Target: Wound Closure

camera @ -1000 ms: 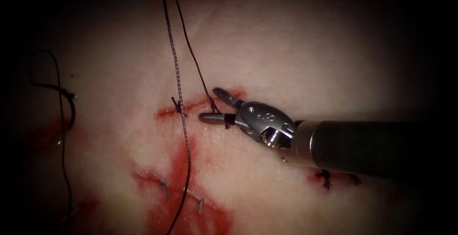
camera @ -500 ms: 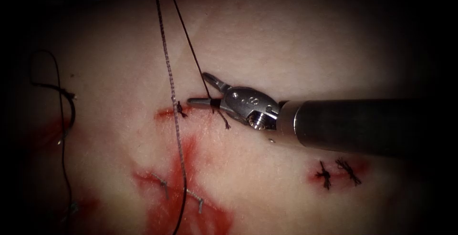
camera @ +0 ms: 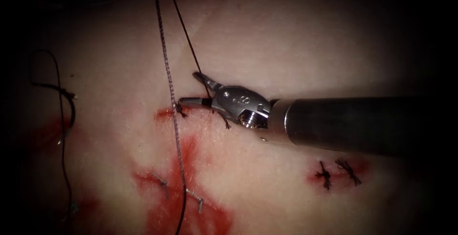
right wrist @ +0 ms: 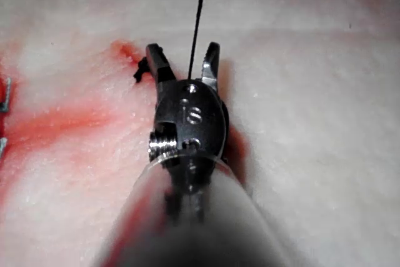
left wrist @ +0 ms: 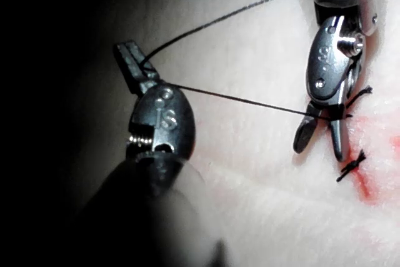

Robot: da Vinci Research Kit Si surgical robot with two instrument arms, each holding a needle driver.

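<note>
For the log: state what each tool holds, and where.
Left tool: jaws shut on the thread, gripped well back from their tips. Right tool: jaws open around the thread, holding nothing.

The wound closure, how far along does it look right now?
Done: tied stitches with cut ends sit on the tissue at right. In hand: the left tool is shut on the thread, and a strand runs between the open jaws of the right tool, beside a knot at the cut. Left: that strand is uncut.
</note>
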